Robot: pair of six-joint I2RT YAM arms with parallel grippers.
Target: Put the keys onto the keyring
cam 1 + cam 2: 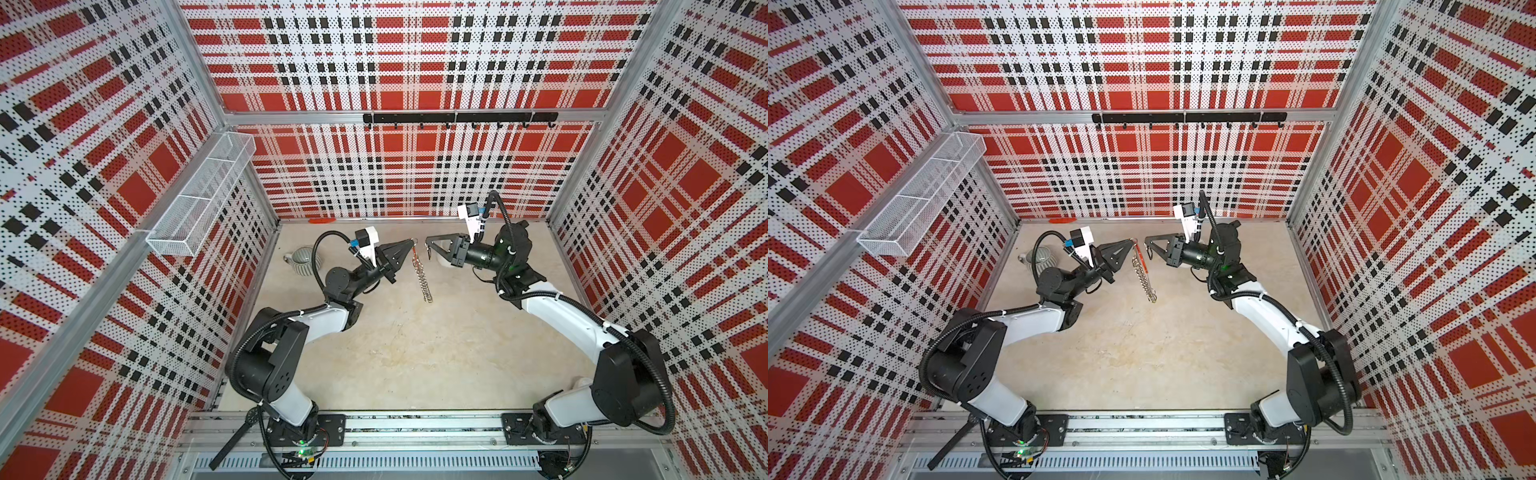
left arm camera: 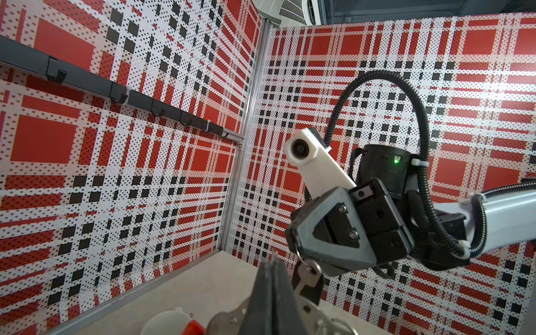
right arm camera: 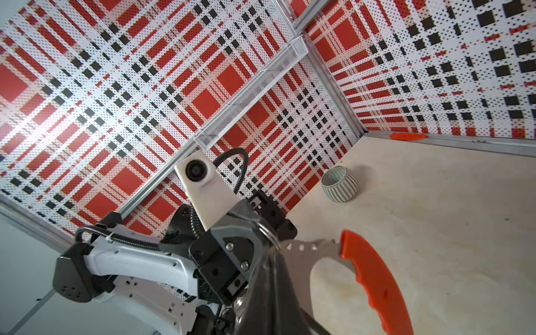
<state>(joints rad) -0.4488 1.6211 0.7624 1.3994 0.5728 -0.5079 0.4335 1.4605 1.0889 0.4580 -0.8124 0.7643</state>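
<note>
Plaid booth point(image 1: 415, 166); keyring point(image 1: 421, 274) — dangling from left gripper point(image 1: 409, 242)

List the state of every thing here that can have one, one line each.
left claw: shut on the keyring.
right claw: shut on the small ring of the keys.
keyring: hanging edge-on from the left claw.
keys: dangling from the right claw, not yet on the keyring.
mug: upright on the table.

A ribbed grey mug point(image 1: 302, 266) stands on the table point(image 1: 415, 357) near the left wall; a mesh basket point(image 1: 199, 195) hangs above.
</note>
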